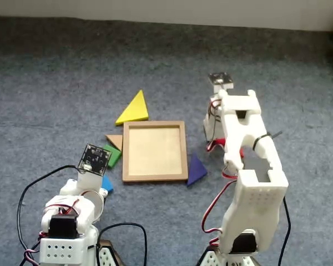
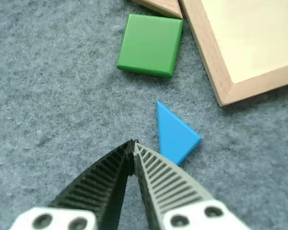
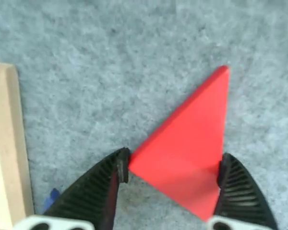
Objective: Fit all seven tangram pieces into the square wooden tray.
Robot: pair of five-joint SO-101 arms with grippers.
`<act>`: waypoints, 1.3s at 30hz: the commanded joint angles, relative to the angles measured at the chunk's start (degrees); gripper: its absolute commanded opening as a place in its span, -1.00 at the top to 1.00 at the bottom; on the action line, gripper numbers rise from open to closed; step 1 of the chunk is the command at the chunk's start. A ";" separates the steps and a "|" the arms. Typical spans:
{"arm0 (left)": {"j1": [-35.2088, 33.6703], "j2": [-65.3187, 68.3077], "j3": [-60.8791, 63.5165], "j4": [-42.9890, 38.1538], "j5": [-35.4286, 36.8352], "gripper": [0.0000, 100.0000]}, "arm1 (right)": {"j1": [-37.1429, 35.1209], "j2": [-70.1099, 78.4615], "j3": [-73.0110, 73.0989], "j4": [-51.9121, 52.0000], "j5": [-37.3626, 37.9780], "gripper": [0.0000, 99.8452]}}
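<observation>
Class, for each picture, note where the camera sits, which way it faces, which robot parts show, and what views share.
High view: fixed above, behind the arms, facing down at the tray; left arm and right arm show.
Left wrist view: on that wrist, facing down past the shut left gripper at the blue triangle and green square.
Right wrist view: on that wrist, facing down; right gripper is closing around the red triangle.
Shared: all three show the tray.

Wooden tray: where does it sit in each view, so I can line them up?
High view: wooden tray at centre, beside the yellow triangle.
Left wrist view: its corner, beside the green square and blue triangle.
Right wrist view: its rim, across grey carpet from the red triangle.
Shared landmark: that grey carpet under everything.
</observation>
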 commanded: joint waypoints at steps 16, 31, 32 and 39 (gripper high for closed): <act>-0.66 -0.48 1.19 0.26 0.53 0.99 | -3.91 -22.02 4.70 0.40 0.79 0.58; -0.66 -0.48 1.19 0.26 0.53 0.99 | -3.30 -23.60 9.01 -0.48 -3.08 0.41; -0.66 -0.48 1.19 0.26 0.53 0.99 | -2.86 -21.67 7.60 -0.48 -3.08 0.35; -0.66 -0.48 1.19 0.26 0.53 0.99 | 1.10 -8.13 -3.65 -0.40 -2.90 0.28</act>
